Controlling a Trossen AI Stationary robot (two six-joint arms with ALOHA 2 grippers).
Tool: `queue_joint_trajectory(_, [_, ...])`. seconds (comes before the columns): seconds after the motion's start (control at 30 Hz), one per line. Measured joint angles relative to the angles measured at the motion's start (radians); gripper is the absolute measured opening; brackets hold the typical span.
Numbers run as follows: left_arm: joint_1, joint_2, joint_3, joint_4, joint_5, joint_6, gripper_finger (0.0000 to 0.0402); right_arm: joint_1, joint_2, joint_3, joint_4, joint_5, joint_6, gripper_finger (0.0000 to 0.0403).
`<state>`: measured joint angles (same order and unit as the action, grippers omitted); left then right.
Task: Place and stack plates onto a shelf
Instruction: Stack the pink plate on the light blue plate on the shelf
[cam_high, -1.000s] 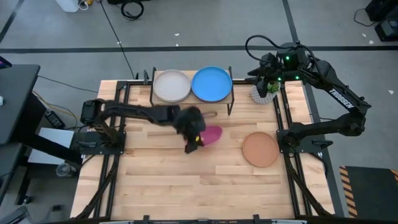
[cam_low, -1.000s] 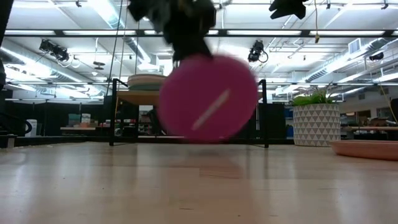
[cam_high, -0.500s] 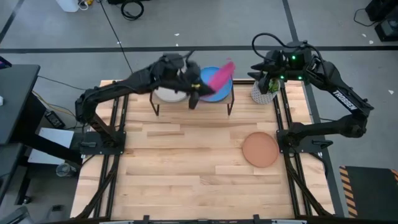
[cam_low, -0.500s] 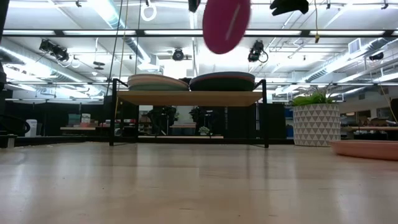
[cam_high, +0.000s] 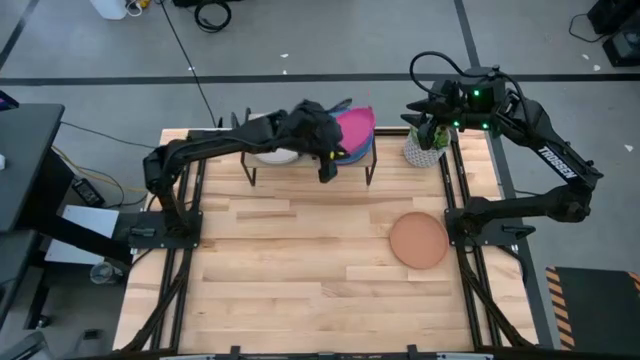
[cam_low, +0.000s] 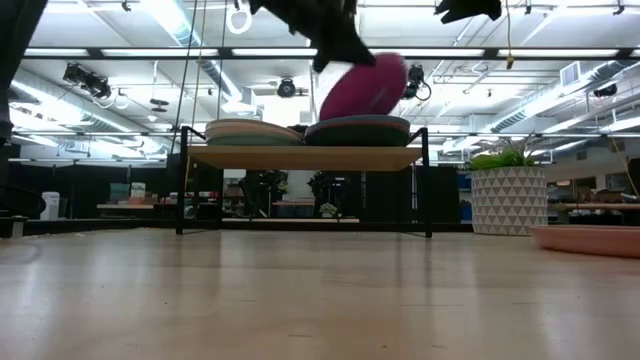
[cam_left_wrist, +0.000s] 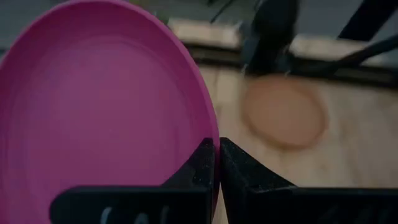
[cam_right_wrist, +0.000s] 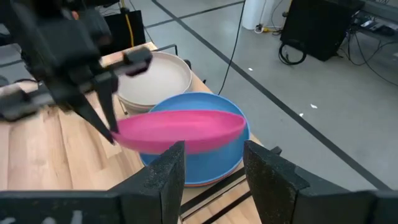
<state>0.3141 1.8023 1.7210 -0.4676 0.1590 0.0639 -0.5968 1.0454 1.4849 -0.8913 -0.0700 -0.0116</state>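
Observation:
The shelf (cam_high: 310, 158) stands at the table's far edge. It bears a stack topped by the cream-white plate (cam_right_wrist: 158, 78) on its left and a stack topped by the blue plate (cam_right_wrist: 208, 160) on its right. My left gripper (cam_high: 327, 158) is shut on the magenta plate (cam_high: 355, 127), held tilted just over the blue plate. It also shows in the low view (cam_low: 365, 88). My right gripper (cam_right_wrist: 211, 168) is open and empty, high above the plant pot at the far right. A tan plate (cam_high: 418, 240) lies flat on the table at the right. My left gripper pinches the magenta plate's rim (cam_left_wrist: 208, 140) between its two fingers, one on the inner face and one on the underside. The fingers (cam_right_wrist: 104, 109) come from above, slanting down from the table's near left. The plate is tilted, its low edge (cam_low: 335, 112) close over the stack; I cannot tell whether they touch.
A white patterned pot with a green plant (cam_low: 508, 198) stands right of the shelf, below my right gripper. The shelf's black legs (cam_high: 368, 172) rise from the tabletop. The slatted wooden tabletop (cam_high: 300, 270) stretches in front of the shelf.
My left gripper has carried the magenta plate from above the table's middle up and toward the far edge, over the shelf's right half, then down toward the blue plate. The plate has tipped from nearly on edge to a flatter tilt.

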Motion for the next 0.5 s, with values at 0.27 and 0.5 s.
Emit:
queue_joint_trajectory(0.27, [-0.002,0.018,0.001,-0.021,-0.131,0.074,0.0092,0.000,0.000,0.000,0.000,-0.001,0.005,0.0168])
queue_joint_trajectory(0.5, [-0.003,-0.010,0.016,0.007,-0.078,-0.065,0.0164,0.000,0.000,0.000,-0.103,-0.112,-0.006,0.0167])
